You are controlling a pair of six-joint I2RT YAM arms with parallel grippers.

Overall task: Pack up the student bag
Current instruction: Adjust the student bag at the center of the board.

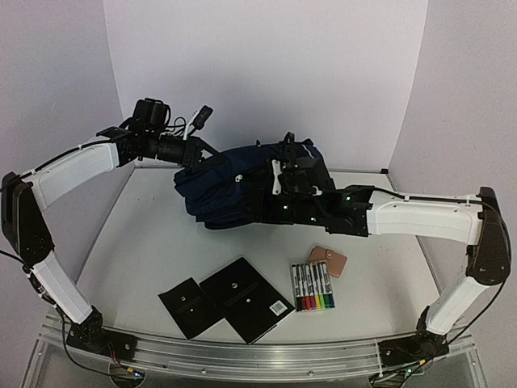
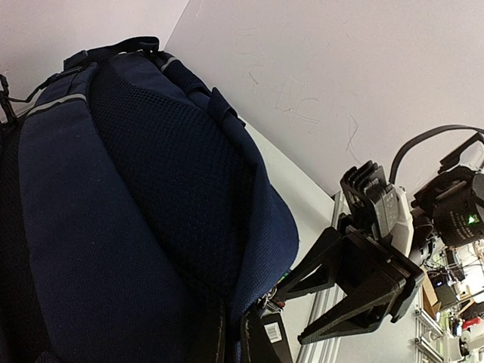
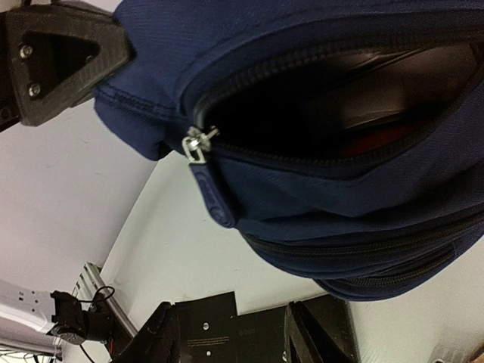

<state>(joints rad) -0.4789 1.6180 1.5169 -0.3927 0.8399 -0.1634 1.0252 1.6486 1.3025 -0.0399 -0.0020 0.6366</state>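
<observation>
The student bag (image 1: 234,190), a navy-blue backpack, lies on its side at the back of the table. My left gripper (image 1: 189,155) is shut on the bag's fabric at its upper left edge, holding it up. In the left wrist view the bag's padded blue back (image 2: 136,197) fills the left half of the frame. A compartment of the bag (image 3: 340,83) gapes open, dark inside with something red. Its zip pull (image 3: 210,187) hangs free at the left end. My right gripper (image 3: 238,336) stands open just below the pull with nothing between its fingers; in the top view it (image 1: 283,182) is against the bag's right side.
Two black notebooks (image 1: 191,305) (image 1: 246,299) lie at the front of the table. A pack of coloured markers (image 1: 313,287) and a small brown leather pouch (image 1: 329,260) lie to their right. White walls close off the back and sides.
</observation>
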